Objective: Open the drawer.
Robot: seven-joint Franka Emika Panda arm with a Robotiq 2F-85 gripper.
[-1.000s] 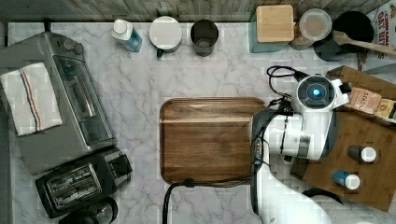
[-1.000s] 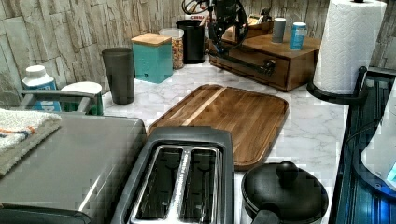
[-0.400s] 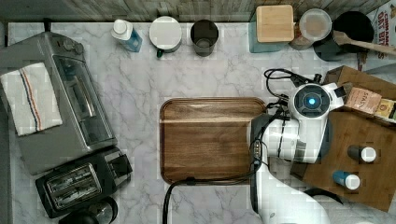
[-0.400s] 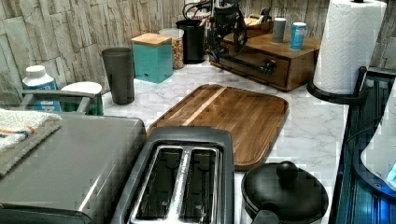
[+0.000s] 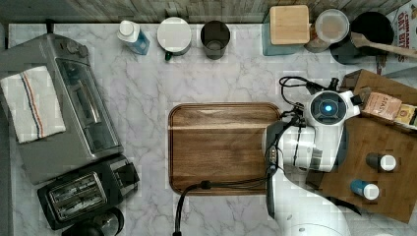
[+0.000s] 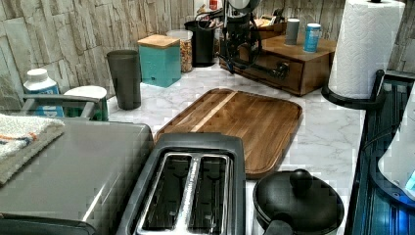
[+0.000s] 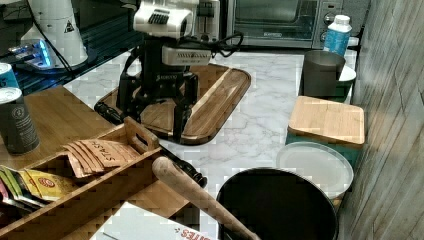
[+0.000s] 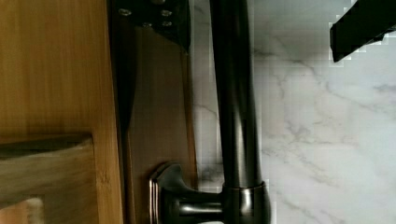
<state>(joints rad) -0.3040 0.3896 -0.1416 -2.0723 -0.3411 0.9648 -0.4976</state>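
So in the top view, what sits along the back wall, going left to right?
White-capped blue bottle → white-lidded container → dark tumbler → teal box with wooden lid → clear-lidded jar → black pot holding a wooden spoon.

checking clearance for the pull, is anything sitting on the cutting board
No, in the top view the cutting board lies bare on the marble counter, with a black cable crossing its edge.

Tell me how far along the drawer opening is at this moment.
Done: the gripper is down at the handle, its open fingers straddling the black bar. In hand: closing on the bar, not yet done. Left: the pull itself; in the left view the drawer looks flush with the cabinet.
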